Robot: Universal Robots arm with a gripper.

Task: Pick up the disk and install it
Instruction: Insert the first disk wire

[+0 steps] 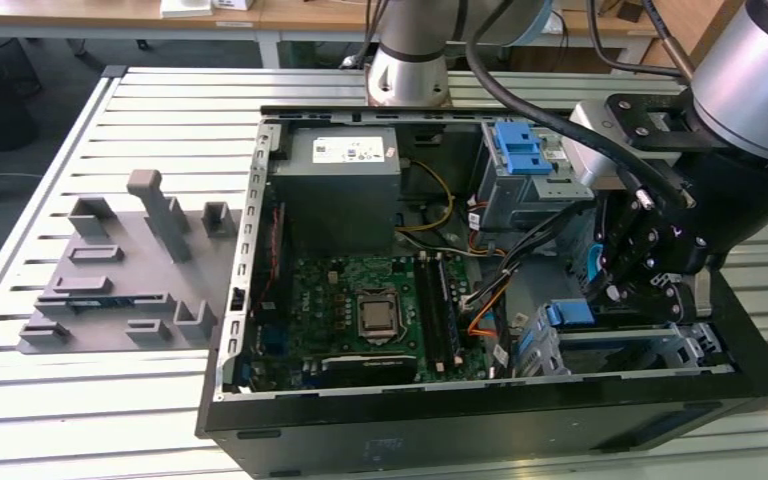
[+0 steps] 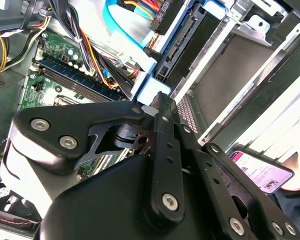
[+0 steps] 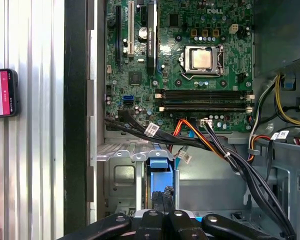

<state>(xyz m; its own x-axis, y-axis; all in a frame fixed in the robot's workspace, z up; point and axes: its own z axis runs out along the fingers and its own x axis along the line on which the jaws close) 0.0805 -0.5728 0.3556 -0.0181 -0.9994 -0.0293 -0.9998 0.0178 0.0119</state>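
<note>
One arm w/ gripper (image 1: 628,288) low inside open PC case (image 1: 491,425), at the drive-bay corner on the exterior view's right. Jaw state: shut.

Re the disk (image 1: 570,313): seen in ext. view as a bright blue carrier edge just beside the gripper, toward the exterior view's left, sitting in the silver bay (image 1: 684,345). In first wrist view, blue frame of disk (image 3: 158,163) edge-on in the bay slot, directly ahead of gripper (image 3: 161,199); touching or just short of it, cannot tell. In second wrist view, pale blue corner of disk (image 2: 151,91) right at the gripper (image 2: 161,101) tip.

Elsewhere in case: green motherboard (image 1: 357,300) flat in the middle, w/ CPU socket (image 3: 202,59) and RAM slots (image 3: 205,100) clear in first wrist view. Grey power supply (image 1: 344,170) w/ white sticker at the far end. Perforated cage w/ blue latch (image 1: 523,150) beside it, toward the exterior view's right, well apart from gripper. Black and orange cables (image 3: 190,131) strung across btwn board and bay.

Outside case: grey fixture block (image 1: 124,270) on slatted table (image 1: 91,400), exterior view's left. Phone w/ pink screen (image 3: 2,93) lying on the slats just beside the case wall; also in second wrist view (image 2: 262,172).
</note>
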